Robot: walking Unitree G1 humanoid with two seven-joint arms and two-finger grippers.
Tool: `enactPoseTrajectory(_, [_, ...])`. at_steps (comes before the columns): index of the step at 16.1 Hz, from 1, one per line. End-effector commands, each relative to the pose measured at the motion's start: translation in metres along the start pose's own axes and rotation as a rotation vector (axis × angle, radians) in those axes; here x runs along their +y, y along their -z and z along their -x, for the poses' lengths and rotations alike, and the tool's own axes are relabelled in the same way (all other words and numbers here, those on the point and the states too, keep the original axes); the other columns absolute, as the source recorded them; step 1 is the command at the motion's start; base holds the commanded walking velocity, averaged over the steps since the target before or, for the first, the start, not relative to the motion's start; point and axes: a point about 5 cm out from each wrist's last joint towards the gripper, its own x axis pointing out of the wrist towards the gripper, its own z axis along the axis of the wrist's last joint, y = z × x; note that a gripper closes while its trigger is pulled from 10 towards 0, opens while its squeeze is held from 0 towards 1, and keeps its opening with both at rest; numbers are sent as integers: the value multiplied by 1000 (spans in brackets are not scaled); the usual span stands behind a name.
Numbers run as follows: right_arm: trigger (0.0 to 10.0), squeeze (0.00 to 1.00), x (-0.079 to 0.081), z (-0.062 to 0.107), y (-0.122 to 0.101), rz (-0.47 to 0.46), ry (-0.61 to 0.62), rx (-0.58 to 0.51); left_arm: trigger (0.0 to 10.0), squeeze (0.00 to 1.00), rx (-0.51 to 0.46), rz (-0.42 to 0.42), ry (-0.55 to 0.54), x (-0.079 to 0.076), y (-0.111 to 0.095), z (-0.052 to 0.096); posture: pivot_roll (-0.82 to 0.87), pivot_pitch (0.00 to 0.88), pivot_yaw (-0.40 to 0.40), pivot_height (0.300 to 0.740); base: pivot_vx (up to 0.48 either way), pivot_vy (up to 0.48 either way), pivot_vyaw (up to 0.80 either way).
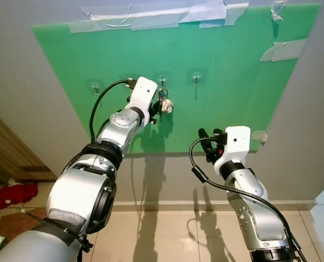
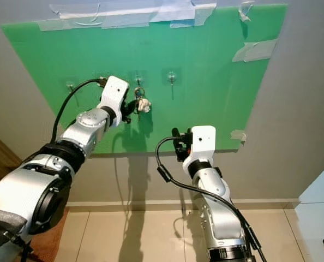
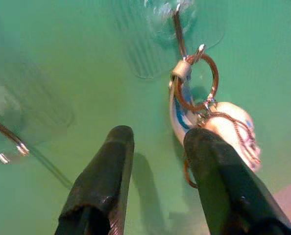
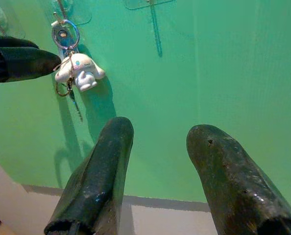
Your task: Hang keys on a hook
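Observation:
A green board on the wall carries four clear hooks. The keys, a metal ring with a white plush toy, hang from the third hook from the left. My left gripper is open just below the ring. One of its fingers lies beside the toy, and nothing is between the two. My right gripper is lower and to the right of the keys, open and empty, pointing at the board.
The other three hooks are bare. Tape holds the board's top edge. Wooden furniture and a red cloth are at the lower left, above a tiled floor.

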Motion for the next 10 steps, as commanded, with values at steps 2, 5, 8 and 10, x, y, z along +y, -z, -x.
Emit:
enactPoseTrajectory(2, [10000,0,3,-4,0,15,-17,-1,10000,1000,-38,-78,-55,14,2,6,-188,0,134,740,0,0,0])
enactPoseTrajectory(5, [10000,0,5,-9,2,23,-41,7,10000,1000,-44,-89,-77,21,12,12,-144,0,100,740,0,0,0])
enactPoseTrajectory(8, [10000,0,-18,-19,1,40,25,-14,10000,1000,-147,-33,-88,25,11,30,-93,0,57,740,0,0,0])
enactPoseTrajectory(10, [10000,0,-26,-23,-1,37,41,-22,10000,1000,-160,-19,-93,19,23,45,-70,0,43,740,0,0,0])
